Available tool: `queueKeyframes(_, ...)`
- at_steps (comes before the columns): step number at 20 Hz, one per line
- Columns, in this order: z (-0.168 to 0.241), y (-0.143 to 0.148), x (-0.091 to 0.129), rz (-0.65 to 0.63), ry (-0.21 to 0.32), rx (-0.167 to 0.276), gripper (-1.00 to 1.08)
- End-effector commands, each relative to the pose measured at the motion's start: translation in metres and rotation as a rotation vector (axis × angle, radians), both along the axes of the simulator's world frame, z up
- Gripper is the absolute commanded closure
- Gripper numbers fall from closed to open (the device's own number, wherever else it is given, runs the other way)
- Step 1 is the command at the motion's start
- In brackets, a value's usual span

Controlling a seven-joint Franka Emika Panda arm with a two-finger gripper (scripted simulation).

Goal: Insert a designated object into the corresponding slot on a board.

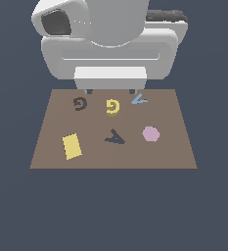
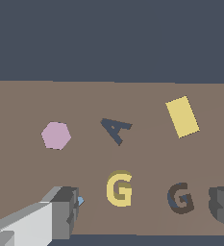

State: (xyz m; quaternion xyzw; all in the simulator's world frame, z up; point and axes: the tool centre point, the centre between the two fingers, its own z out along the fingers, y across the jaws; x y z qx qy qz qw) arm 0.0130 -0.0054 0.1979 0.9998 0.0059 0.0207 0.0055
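Observation:
The yellow G piece (image 1: 113, 107) lies flat on the brown board (image 1: 47, 157), near its far edge. It also shows in the wrist view (image 2: 119, 188). The dark brown G-shaped slot (image 1: 79, 103) is apart from the piece, toward the exterior view's left, and shows in the wrist view (image 2: 180, 197) too. My gripper (image 1: 110, 91) is open and empty, hanging above the board's far edge just behind the yellow G. In the wrist view my gripper (image 2: 143, 204) has its fingers (image 2: 60, 211) spread wide, with both Gs between them.
On the board lie a dark A-shaped mark (image 1: 115, 137), a pink hexagon (image 1: 150, 134), a plain yellow rectangle (image 1: 72, 146) and a small blue piece (image 1: 139, 99) near one fingertip. The robot's white body (image 1: 110, 49) looms behind the board.

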Motion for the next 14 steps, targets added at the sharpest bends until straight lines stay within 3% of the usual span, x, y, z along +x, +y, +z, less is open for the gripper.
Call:
queueKeyframes(1, 0.0, 0.0, 0.0, 0.0, 0.0, 0.0, -0.92)
queueKeyframes(14, -0.048, 0.001, -0.023, -0.016, 0.013, 0.003, -0.92)
